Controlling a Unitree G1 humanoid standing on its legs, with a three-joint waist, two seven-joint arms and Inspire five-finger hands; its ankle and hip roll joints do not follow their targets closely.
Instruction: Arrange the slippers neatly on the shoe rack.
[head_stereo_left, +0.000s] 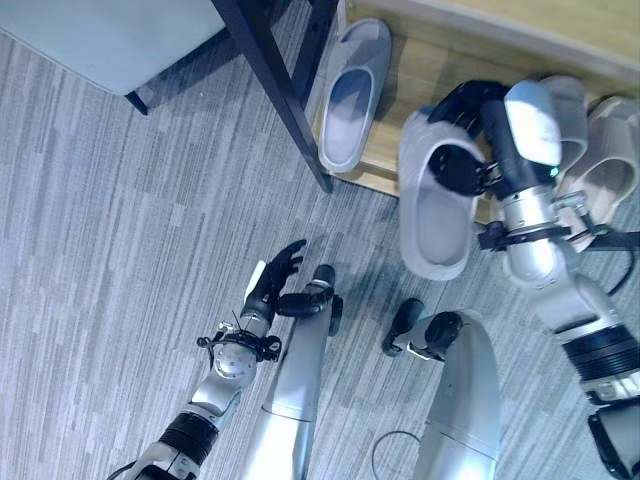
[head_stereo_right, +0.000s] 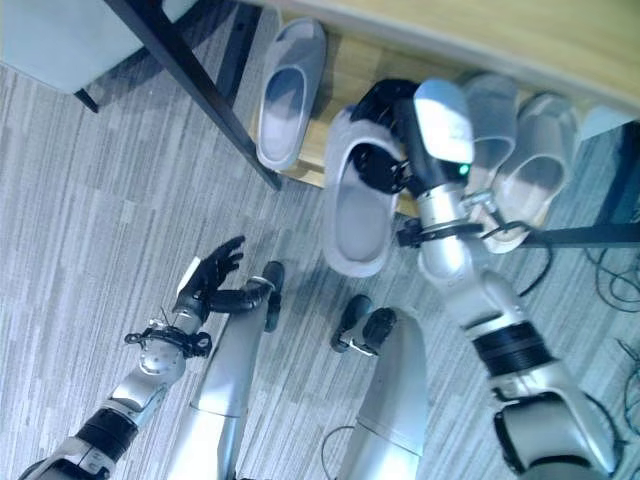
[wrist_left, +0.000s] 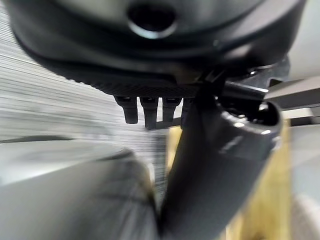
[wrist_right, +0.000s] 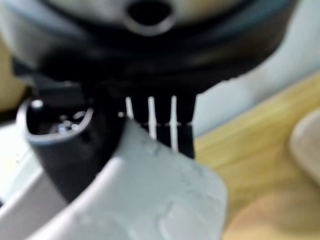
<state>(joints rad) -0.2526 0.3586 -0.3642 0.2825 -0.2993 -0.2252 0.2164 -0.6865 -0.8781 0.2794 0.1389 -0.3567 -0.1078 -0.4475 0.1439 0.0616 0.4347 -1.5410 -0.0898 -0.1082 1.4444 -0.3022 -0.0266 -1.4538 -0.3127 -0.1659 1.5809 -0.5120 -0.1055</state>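
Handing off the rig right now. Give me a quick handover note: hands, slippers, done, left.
Right hand: shut on a grey slipper, held at the front edge of the wooden shoe rack, heel end over the carpet.
Left hand: open, holding nothing, low over the carpet.
Done: one grey slipper lies on the rack; a beige pair sits at the rack's right.
Left: set the held slipper down beside its mate and square it up.

Grey slipper (head_stereo_left: 436, 215) held at the shoe rack (head_stereo_left: 440, 60) edge, its mate (head_stereo_left: 352, 95) on it.
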